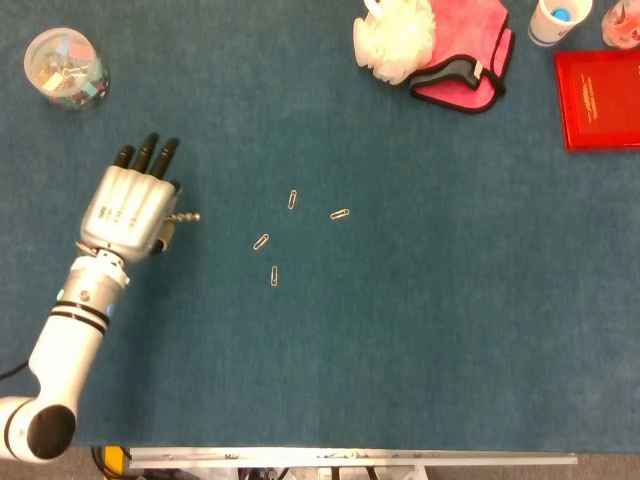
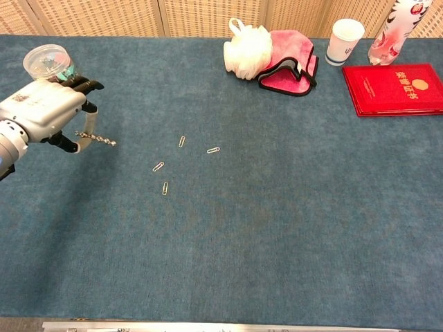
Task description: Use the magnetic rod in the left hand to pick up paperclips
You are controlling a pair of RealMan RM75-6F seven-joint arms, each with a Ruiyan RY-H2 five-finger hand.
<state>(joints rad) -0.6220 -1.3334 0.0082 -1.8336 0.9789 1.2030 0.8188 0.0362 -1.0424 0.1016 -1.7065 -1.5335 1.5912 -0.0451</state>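
My left hand (image 1: 128, 207) (image 2: 43, 114) hovers over the left part of the blue table and holds a thin magnetic rod (image 1: 184, 216) (image 2: 97, 138) whose tip points right. Several silver paperclips lie to its right near the table's middle: one (image 1: 292, 199) (image 2: 182, 141) at the top, one (image 1: 340, 214) (image 2: 214, 150) at the right, one (image 1: 261, 241) (image 2: 158, 166) at the left, and one (image 1: 274, 275) (image 2: 165, 187) lowest. The rod tip is a short way left of them and touches none. My right hand is out of sight.
A clear round jar (image 1: 66, 68) (image 2: 48, 62) of clips stands at the far left. At the back sit a white mesh sponge (image 1: 396, 40) (image 2: 247, 50), pink cloth (image 1: 468, 45) (image 2: 293, 59), paper cup (image 1: 556, 20) (image 2: 343, 40), bottle (image 2: 398, 28) and red booklet (image 1: 598, 98) (image 2: 396, 88).
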